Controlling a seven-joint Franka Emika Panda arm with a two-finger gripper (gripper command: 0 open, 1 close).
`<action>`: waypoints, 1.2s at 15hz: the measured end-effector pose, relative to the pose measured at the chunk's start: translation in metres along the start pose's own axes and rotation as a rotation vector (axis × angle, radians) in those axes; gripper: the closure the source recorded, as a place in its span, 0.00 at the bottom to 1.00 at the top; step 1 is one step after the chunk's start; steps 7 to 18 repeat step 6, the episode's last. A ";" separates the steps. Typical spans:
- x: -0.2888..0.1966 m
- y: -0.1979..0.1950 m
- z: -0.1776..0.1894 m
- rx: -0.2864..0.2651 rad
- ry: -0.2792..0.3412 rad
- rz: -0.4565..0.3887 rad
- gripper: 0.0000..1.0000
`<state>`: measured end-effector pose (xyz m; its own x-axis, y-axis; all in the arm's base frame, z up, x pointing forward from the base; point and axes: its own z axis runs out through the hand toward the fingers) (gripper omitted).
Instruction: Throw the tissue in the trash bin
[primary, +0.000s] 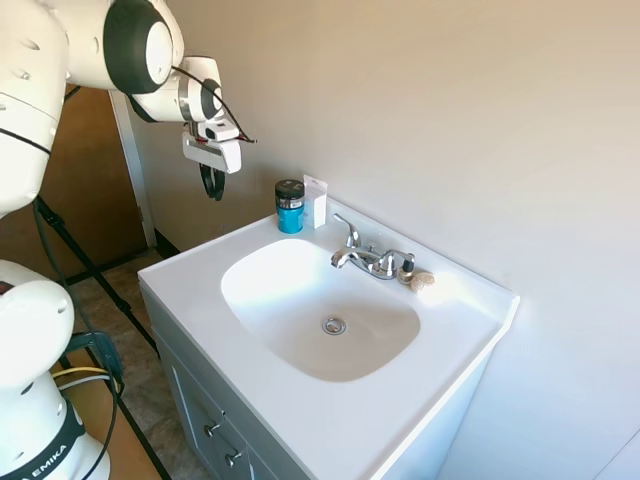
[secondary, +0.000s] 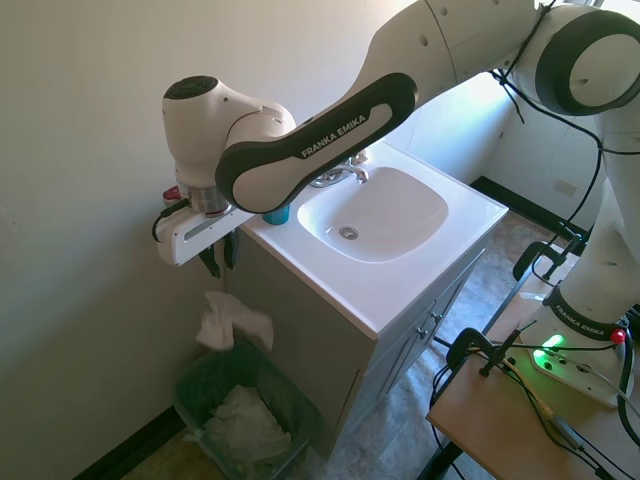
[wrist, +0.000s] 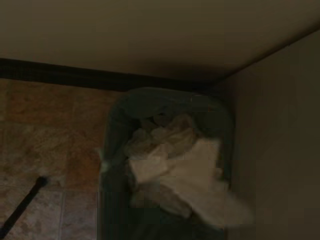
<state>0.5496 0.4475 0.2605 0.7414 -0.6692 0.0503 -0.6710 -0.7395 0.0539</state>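
End effector (secondary: 217, 262) hangs off the vanity's side, beside the wall, fingers pointing down, spread apart and empty; in the first exterior view it (primary: 212, 183) shows left of the sink, above the floor. Tissue (secondary: 232, 323) is free in mid-air directly below the end effector, touching nothing, just above the trash bin (secondary: 195, 384). Wrist view looks straight down: tissue (wrist: 197, 172) a pale blurred shape over the bin's mouth (wrist: 112, 150), dim and out of focus.

Trash bin sits on the floor in the corner between the wall and the vanity cabinet (secondary: 310, 340); dark green liner, crumpled white paper (secondary: 240, 420) already inside.

Tabletop (primary: 200, 290) is a white vanity top with an oval sink basin (primary: 300, 300) and a drain (primary: 334, 325) in the middle. Chrome faucet (primary: 362, 256) at the back edge. Small beige lump (primary: 421, 280) just beside the faucet, on the side away from the arm. Blue jar with black lid (primary: 290, 206) stands upright at the back corner nearest the end effector; small white card (primary: 316, 202) upright just beside it, against the wall. Cabinet door knobs (primary: 222, 443) show on the front below the tabletop. Brown tiled floor (wrist: 45, 130) around the bin.
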 end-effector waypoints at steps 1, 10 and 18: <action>-0.003 -0.005 0.000 0.004 0.000 0.007 0.00; -0.004 -0.027 -0.036 0.075 0.009 0.063 0.00; -0.004 -0.027 -0.036 0.075 0.009 0.063 0.00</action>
